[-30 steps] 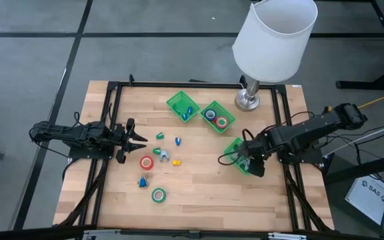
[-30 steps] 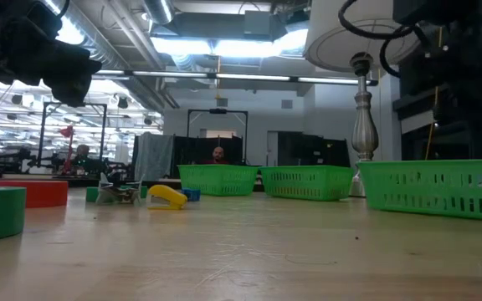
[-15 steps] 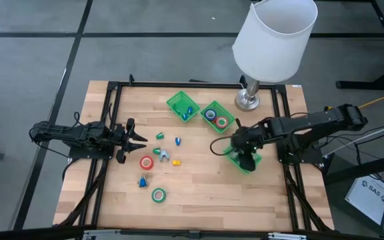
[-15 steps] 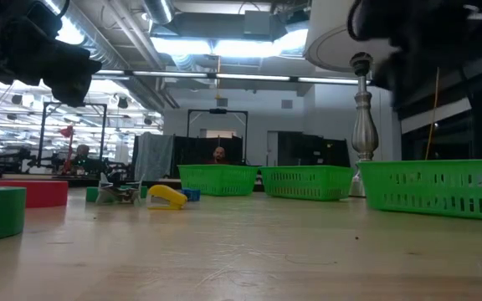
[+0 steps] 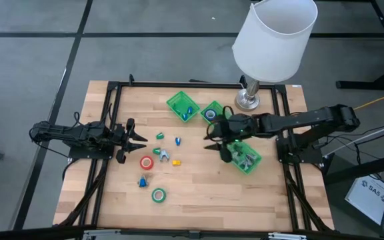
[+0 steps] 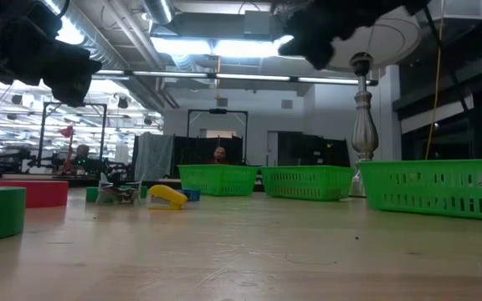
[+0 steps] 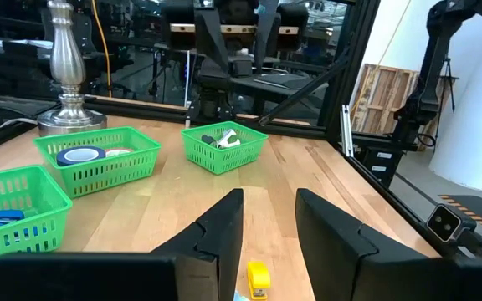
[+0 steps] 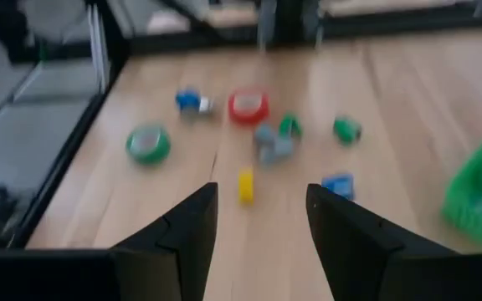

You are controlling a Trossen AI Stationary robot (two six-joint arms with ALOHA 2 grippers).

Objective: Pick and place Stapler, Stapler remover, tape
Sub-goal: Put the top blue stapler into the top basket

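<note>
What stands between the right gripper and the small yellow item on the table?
Nothing visible. The right gripper, open and empty, looks over bare wood toward the yellow item; the grey piece lies beyond it.

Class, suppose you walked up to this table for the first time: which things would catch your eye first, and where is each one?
A big white lamp towers over the table's far right corner. Three green baskets sit beside it, and small bright items lie loose mid-table, among them a red tape roll. The right end effector hangs open, empty, near the baskets.
</note>
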